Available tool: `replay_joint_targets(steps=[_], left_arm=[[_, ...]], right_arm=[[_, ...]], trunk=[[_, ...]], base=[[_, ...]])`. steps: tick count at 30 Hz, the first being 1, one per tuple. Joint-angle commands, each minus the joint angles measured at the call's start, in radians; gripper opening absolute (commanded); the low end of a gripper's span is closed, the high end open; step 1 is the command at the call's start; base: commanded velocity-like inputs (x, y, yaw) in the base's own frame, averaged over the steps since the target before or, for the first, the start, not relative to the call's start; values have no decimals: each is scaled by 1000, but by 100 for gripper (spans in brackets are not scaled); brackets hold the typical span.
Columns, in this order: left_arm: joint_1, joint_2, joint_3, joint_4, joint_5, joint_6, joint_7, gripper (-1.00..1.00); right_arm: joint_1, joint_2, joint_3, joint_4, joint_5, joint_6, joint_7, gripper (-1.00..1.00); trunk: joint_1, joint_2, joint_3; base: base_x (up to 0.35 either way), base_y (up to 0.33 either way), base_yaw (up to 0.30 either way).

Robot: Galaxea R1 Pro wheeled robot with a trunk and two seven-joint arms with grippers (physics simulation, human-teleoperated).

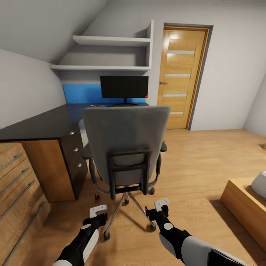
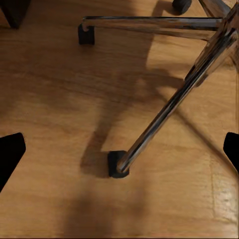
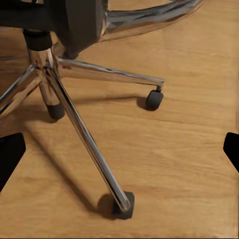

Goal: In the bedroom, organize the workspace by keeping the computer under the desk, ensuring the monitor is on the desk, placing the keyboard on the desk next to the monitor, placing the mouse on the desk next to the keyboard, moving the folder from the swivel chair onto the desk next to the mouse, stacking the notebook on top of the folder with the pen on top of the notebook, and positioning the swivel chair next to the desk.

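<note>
The swivel chair (image 1: 125, 140) stands in front of the desk (image 1: 44, 123) with its grey back toward me, hiding its seat. The monitor (image 1: 124, 87) stands on the desk's far end against the blue panel. My left gripper (image 1: 98, 211) and right gripper (image 1: 162, 205) hang low behind the chair's chrome base, both open and empty. The left wrist view has the left gripper (image 2: 119, 149) over a chrome leg (image 2: 169, 114) and caster. Under the right gripper (image 3: 119, 149) in the right wrist view lies another caster (image 3: 123, 206). Folder, notebook, pen, keyboard, mouse and computer are hidden or out of view.
A light-wood drawer chest (image 1: 18, 192) stands at the near left, and a black three-drawer cabinet (image 1: 75, 155) sits under the desk. The oak door (image 1: 183, 74) is at the back right. A low wooden bed frame (image 1: 242, 207) lies at the right. Open plank floor (image 1: 199, 162) stretches between.
</note>
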Motion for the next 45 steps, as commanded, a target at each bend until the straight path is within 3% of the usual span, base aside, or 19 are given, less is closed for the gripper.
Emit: replay_joint_targets(steps=[1, 15, 41, 45], left_arm=[[0, 0, -2, -2, 7, 5, 5, 100], [0, 0, -1, -2, 7, 5, 6, 100], [0, -4, -8, -5, 7, 5, 3, 100], [0, -7, -9, -5, 7, 5, 3, 100]], right_arm=[[0, 0, 8, -1, -6, -2, -6, 100], [0, 1, 10, -2, -6, -2, -6, 100], [1, 6, 10, -2, -7, -62, -7, 100], [1, 13, 10, -1, -7, -62, -7, 100]], trunk=[[-1, 0, -1], [-1, 0, 1], [-1, 0, 1], [8, -15, -13]], base=[[-263, -196, 83], [-223, -171, 24], [-6, -5, 0], [0, 0, 0]])
